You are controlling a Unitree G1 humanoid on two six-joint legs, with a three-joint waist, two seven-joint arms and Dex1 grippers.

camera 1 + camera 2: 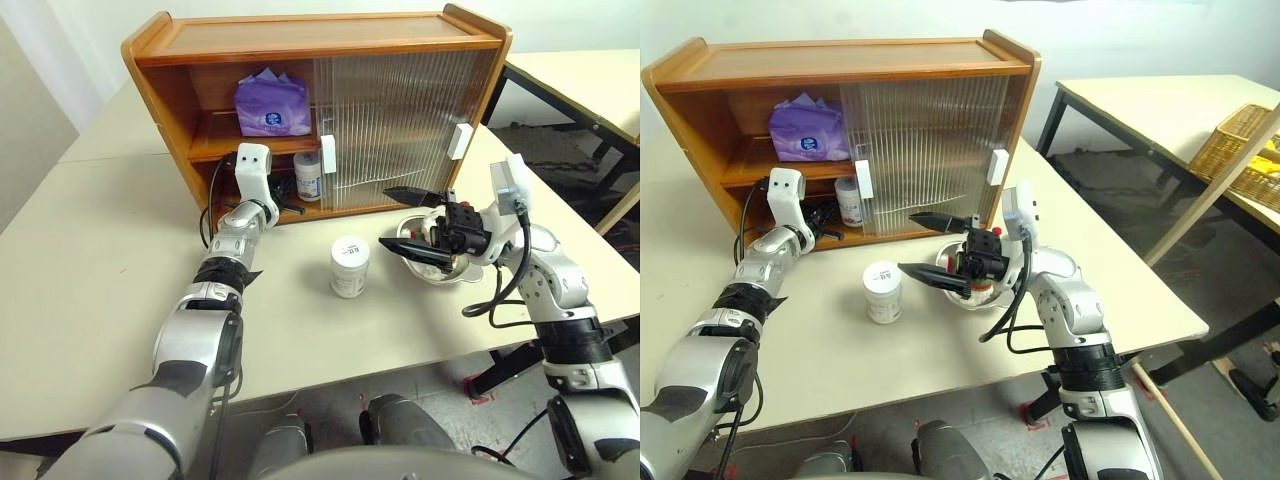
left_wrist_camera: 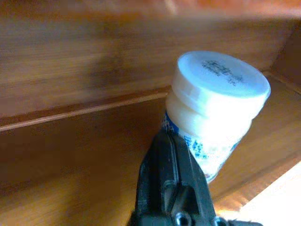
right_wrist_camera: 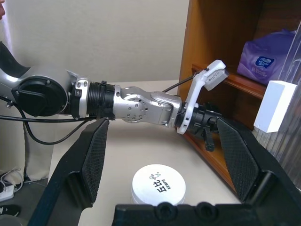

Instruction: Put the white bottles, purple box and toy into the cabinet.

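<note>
From the head views, a pale desk holds a wooden cabinet at its far side. More desks stand on the right, and one has a basket on it. The purple box lies on the cabinet's upper shelf. One white bottle stands on the lower shelf. The other white bottle stands on the desk, near the middle. The left gripper reaches into the lower shelf beside the first bottle. The right gripper points left, wide open, above a shiny bowl.

In the left wrist view, the black fingers are closed together and hold nothing, just beside the bottle.

In the right wrist view, the open fingers hold nothing.
</note>
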